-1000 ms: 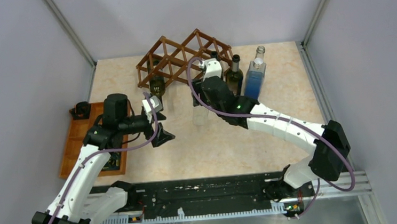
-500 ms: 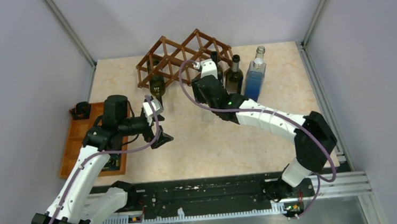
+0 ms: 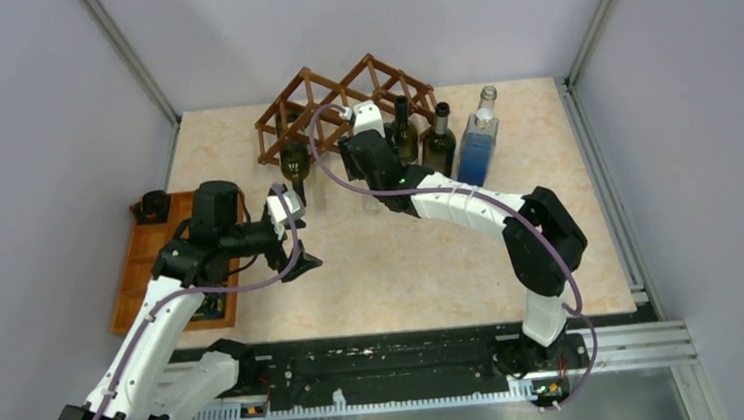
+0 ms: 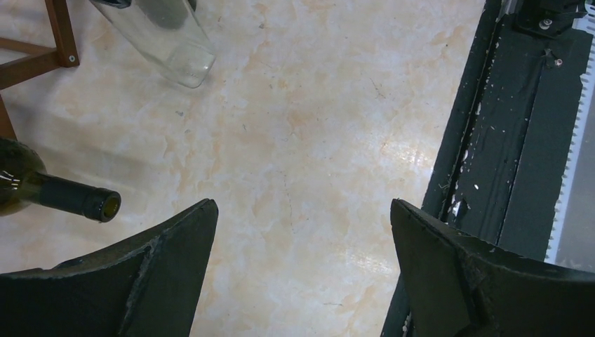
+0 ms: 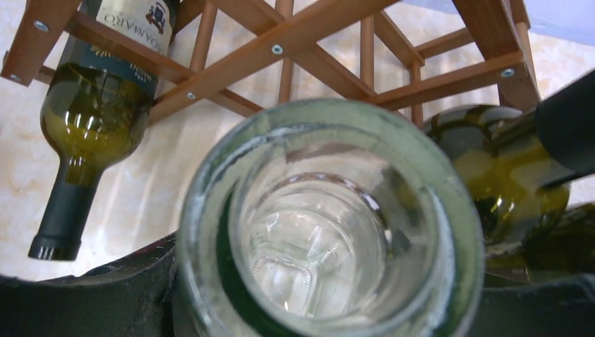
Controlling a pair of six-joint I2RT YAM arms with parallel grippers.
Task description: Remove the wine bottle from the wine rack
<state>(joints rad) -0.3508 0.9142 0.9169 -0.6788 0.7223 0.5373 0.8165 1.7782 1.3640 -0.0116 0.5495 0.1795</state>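
Currently: right gripper (image 5: pixel 319 305) clamped on clear glass bottle (image 5: pixel 330 225), just in front of wine rack (image 3: pixel 339 97); green wine bottle (image 3: pixel 294 161) lies in its lower-left cell; left gripper (image 4: pixel 302 274) spread, empty. Hazard — smooth glass slipping, or knocking standing bottles (image 3: pixel 440 139).

Orange-brown compartment tray (image 3: pixel 138 273) far left; blue bottle (image 3: pixel 477 154) upright at right.

A brown wooden lattice rack (image 5: pixel 278 49) of thin slats, with diamond-shaped cells and two peaks, stands upright at the far side of the tabletop (image 3: pixel 402 258) from me. A green glass wine bottle (image 5: pixel 91 116) with a paper label lies in its lower left cell. Its dark-capped neck sticks out toward me, sloping down over the tabletop.
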